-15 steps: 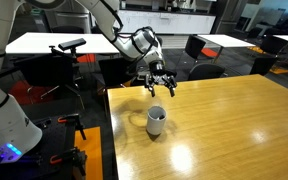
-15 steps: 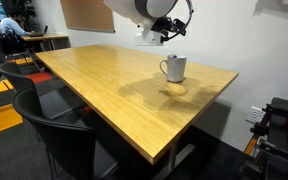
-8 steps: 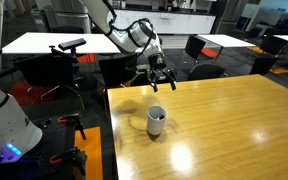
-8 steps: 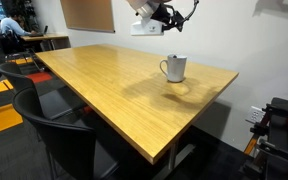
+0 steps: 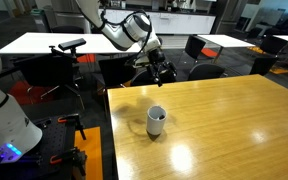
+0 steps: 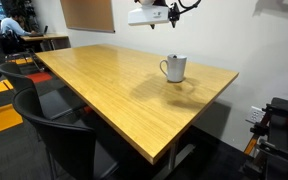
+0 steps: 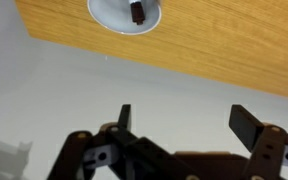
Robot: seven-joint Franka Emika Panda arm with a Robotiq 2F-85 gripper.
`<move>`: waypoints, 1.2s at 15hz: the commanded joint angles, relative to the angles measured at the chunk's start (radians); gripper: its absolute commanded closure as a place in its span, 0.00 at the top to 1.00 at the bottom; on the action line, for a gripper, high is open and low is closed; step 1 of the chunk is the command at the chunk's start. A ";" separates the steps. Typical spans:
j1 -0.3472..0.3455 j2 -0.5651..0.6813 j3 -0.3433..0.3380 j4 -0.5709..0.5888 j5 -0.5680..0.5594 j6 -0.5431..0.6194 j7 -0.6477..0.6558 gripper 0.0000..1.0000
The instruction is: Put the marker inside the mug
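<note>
The white mug (image 5: 156,120) stands upright on the wooden table (image 5: 234,130), near its edge, and shows in both exterior views (image 6: 174,68). From above, in the wrist view, the mug (image 7: 124,15) holds the dark marker (image 7: 137,11), whose end sticks up inside it. My gripper (image 7: 184,115) is open, with nothing between its fingers. It hangs high above the table, behind and well clear of the mug, as an exterior view shows the gripper (image 5: 156,72). In an exterior view the gripper (image 6: 169,12) sits at the top edge of the picture.
Black chairs (image 6: 59,140) stand along the table's near side. White tables (image 5: 44,42) and more chairs (image 5: 199,48) fill the room behind. A stand with a dark device (image 5: 69,48) and the white robot base (image 5: 4,110) are beside the table. A person (image 6: 12,28) sits far off.
The open gripper has risen and drawn back from the mug, away over the table's edge. The mug with the marker in it has not moved.
</note>
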 commanded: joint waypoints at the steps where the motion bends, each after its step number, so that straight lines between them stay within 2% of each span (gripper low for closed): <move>1: -0.043 -0.092 0.017 -0.086 -0.006 0.138 -0.128 1.00; 8: -0.089 -0.190 0.012 -0.191 0.092 0.359 -0.423 1.00; 11: -0.098 -0.232 0.013 -0.233 0.216 0.394 -0.609 1.00; 18: -0.095 -0.314 0.009 -0.286 0.559 0.363 -1.107 1.00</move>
